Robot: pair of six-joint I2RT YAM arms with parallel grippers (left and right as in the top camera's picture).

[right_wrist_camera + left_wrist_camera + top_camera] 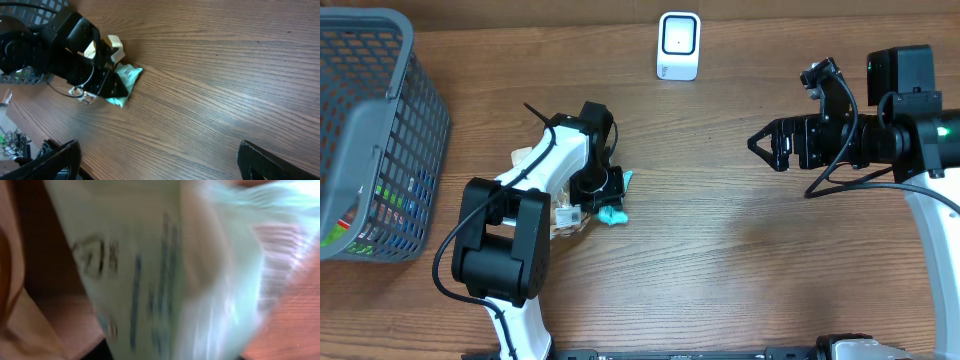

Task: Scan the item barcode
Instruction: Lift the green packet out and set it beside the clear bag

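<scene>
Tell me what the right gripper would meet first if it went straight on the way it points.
The right gripper points across bare table; what is first in line can't be told, as its height is unclear.

The table (pixel 720 250) is matt grained wood; the packet (pixel 613 213) is glossy plastic.

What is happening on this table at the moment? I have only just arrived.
The left arm's tool is down on a small mint-green packet lying on the wooden table. The pictures do not show whether it grips the packet; its own camera sees only blurred packaging. The right arm's tool hangs open and empty above the table. The white scanner stands at the far edge, and the packet has not yet been brought to it.
</scene>
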